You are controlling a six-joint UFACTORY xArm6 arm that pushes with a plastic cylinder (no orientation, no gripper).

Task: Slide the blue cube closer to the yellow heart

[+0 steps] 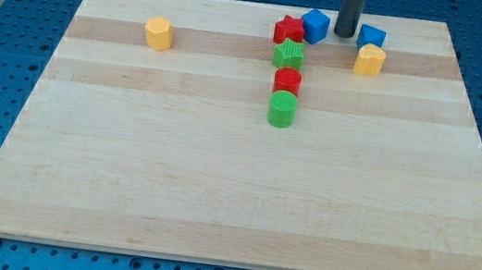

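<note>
The blue cube [315, 25] sits near the view's top edge of the wooden board [217, 178], touching the red star [288, 30] on its left. The yellow heart [369, 61] lies to the cube's right and a little lower. A second blue block [372, 36], whose shape I cannot make out, sits right above the heart. My tip [344, 34] is down on the board between the two blue blocks, just right of the blue cube and up-left of the heart. I cannot tell whether it touches the cube.
A green star [289, 55], a red cylinder [287, 80] and a green cylinder [282, 110] form a column below the red star. A yellow hexagonal block [158, 33] sits alone at the upper left. The board's top edge is just behind the cube.
</note>
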